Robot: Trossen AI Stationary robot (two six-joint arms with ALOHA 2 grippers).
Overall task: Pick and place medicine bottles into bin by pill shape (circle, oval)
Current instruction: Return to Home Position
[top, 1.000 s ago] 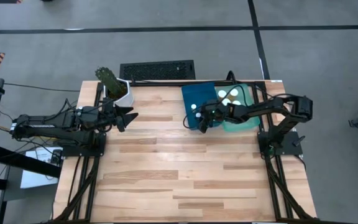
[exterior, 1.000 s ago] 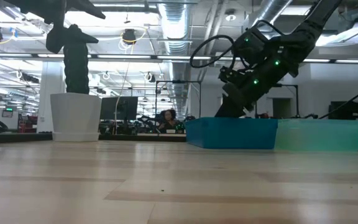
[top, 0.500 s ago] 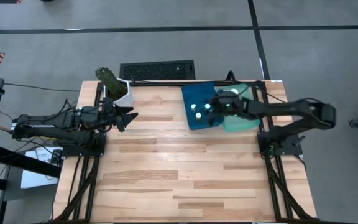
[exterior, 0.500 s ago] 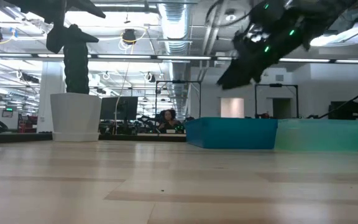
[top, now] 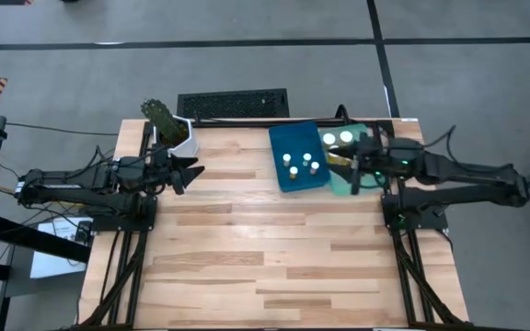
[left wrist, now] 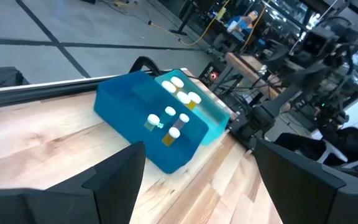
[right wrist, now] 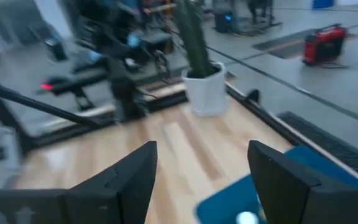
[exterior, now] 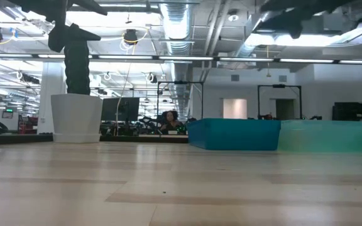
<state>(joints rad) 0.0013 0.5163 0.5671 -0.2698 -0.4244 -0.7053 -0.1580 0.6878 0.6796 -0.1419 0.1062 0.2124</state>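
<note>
Sorting appears complete or close to it: I see no medicine bottles on the bare wooden table (top: pixel 247 248). Four medicine bottles (top: pixel 300 164) stand in the dark blue bin (top: pixel 279 138), and at least two more white caps (top: pixel 337 139) show in the pale green bin (top: pixel 368 133) touching it on the right.

My right gripper (top: pixel 355 165) hangs above the pale green bin at its near edge, raised clear of the bins. Its fingers (right wrist: pixel 123 180) stand apart with nothing between them. My left gripper (top: pixel 190 171) waits over the table's left side, near the white plant pot (top: pixel 178 138), fingers (left wrist: pixel 117 180) spread wide and empty.

Judgement: the current step is the clear-off after a drop. The next move calls for a check of the table for any bottle left; if none, both arms park.

Every bottle stands upright, long axis vertical, cap pointing up. Pill shape cannot be read from these views.
</note>
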